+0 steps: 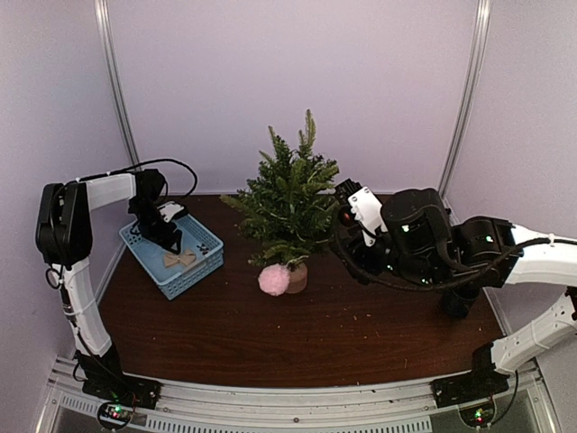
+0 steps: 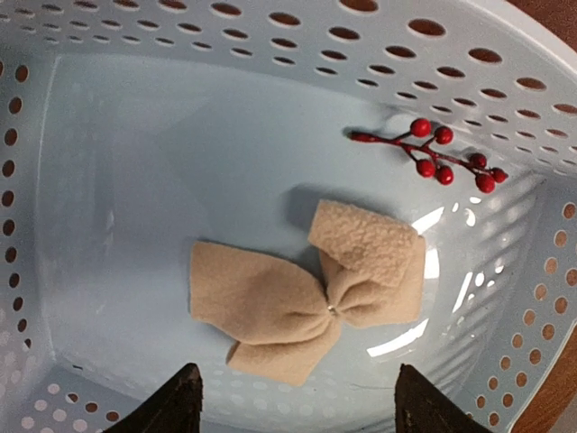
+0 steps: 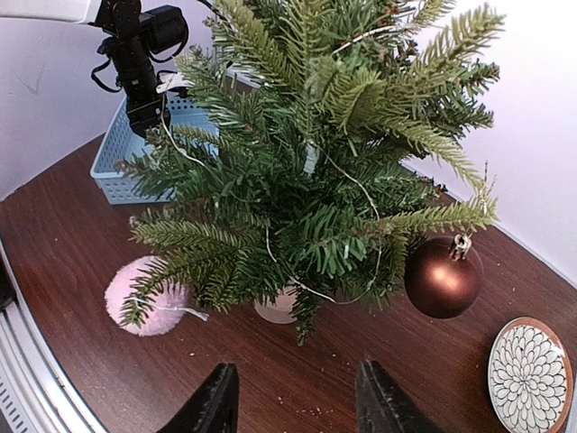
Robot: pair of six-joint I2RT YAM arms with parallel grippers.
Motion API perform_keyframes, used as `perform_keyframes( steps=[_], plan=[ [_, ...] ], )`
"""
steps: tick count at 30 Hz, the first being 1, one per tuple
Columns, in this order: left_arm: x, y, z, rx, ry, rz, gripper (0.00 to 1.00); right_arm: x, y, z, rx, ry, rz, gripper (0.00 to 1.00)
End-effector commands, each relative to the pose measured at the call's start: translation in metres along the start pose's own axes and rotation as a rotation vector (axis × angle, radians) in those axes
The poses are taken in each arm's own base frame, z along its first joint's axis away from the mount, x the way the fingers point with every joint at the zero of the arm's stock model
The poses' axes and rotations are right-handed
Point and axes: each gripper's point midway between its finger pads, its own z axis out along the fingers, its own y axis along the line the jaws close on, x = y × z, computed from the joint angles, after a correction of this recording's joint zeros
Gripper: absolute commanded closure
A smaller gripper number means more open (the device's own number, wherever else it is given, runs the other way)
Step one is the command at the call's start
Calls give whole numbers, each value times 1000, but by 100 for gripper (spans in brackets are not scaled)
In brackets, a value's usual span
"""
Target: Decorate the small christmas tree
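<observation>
The left claw (image 2: 302,397) hung spread and empty over the blue basket (image 2: 270,27), which held a beige bow (image 2: 306,302) and a red berry sprig (image 2: 433,158), neither yet hung. The small christmas tree (image 1: 288,203) stood in the middle of the table (image 1: 270,343), right of the basket, with a pink pompom (image 1: 273,280) at its foot and a brown ball (image 3: 442,277) hanging from a branch. The job looked partly done. The right claw (image 3: 296,397), spread and empty, faced the tree, and a patterned disc (image 3: 530,374) lay on the table further right.
</observation>
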Motion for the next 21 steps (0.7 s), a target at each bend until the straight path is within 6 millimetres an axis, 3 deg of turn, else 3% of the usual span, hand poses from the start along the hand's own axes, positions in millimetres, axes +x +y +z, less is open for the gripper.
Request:
perform_keyframes(
  steps=[1,9,14,18,21],
  plan=[
    [-15,1,12,-54,-42,177,26,-3,-8,-9,6,-1,32,52],
    [-16,2,29,-87,-28,201,29,-5,-8,-10,3,4,17,52],
    [-11,3,41,-88,-3,165,37,-5,-10,-9,4,-5,25,52],
    [-11,2,44,-83,0,4,44,-11,-13,-12,8,-23,28,52],
    [2,-3,45,-73,62,-166,49,-17,-21,-16,24,-46,40,52]
  ],
)
